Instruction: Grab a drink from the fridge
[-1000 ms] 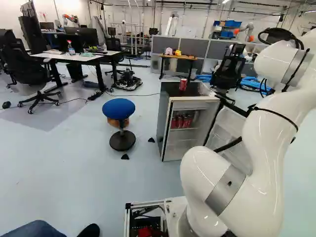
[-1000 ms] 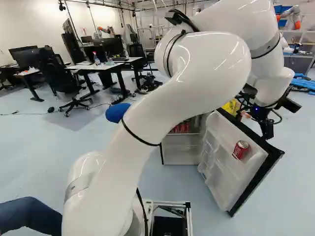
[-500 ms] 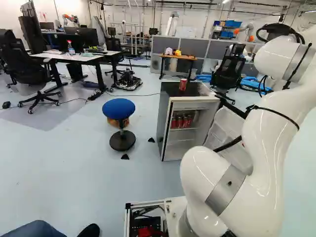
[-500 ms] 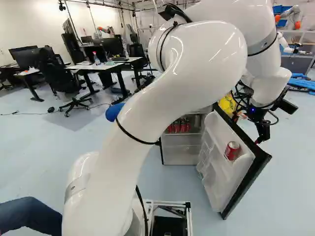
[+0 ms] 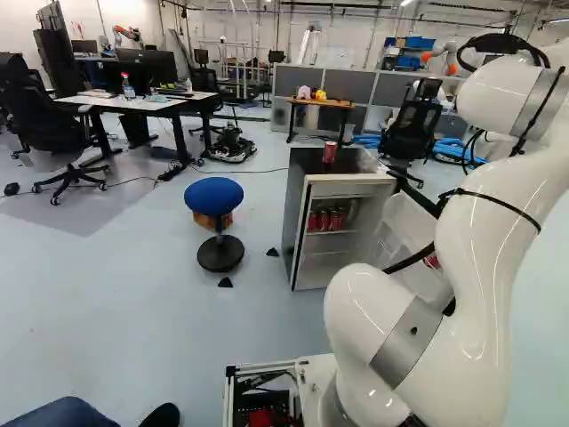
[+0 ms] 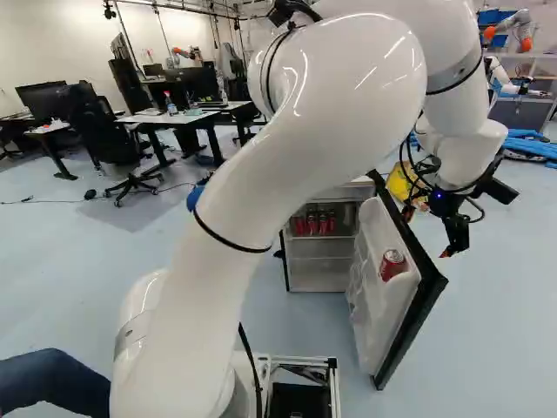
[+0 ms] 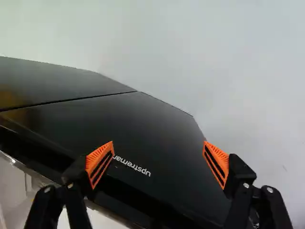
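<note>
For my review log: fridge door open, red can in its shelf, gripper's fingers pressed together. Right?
Not quite: the wrist view shows the gripper open, its fingers apart. The fridge door is open, with the red can in its shelf.

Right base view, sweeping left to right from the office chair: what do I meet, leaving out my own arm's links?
Office chair → blue stool, partly hidden → red cans inside the fridge → single red can in the open door → gripper → blue material on the floor.
</note>
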### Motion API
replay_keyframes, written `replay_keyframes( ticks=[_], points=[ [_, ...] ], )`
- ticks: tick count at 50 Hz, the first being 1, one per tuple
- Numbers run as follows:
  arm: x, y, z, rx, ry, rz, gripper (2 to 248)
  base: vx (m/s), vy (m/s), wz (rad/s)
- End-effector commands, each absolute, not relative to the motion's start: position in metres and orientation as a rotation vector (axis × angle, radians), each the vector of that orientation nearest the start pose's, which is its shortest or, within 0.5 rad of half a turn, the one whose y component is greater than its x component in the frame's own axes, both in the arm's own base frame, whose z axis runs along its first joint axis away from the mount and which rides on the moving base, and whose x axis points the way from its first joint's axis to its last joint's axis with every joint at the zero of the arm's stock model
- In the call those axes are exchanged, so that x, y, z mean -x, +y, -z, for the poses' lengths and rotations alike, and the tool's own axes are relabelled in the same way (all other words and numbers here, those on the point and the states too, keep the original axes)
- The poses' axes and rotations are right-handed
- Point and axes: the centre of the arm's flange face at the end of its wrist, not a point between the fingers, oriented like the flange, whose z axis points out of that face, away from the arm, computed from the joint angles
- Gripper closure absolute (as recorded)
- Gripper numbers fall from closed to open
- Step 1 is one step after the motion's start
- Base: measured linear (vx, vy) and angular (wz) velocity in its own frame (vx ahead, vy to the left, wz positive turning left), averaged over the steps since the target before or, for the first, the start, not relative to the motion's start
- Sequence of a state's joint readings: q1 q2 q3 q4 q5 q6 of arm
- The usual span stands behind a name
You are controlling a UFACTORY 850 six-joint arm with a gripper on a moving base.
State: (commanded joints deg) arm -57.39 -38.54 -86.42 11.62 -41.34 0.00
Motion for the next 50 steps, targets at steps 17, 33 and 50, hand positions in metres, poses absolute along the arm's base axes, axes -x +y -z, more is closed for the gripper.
replay_keyframes(
  ticks=[17, 33, 50],
  points=[
    [-0.368, -0.541, -0.406, 2.572, 1.646, 0.228, 3, 0.0, 0.0, 0.0],
    [-0.365, -0.523, -0.406, 2.575, 1.629, 0.2, 3, 0.0, 0.0, 0.0],
    [-0.362, -0.503, -0.406, 2.58, 1.607, 0.171, 3, 0.0, 0.0, 0.0]
  ],
)
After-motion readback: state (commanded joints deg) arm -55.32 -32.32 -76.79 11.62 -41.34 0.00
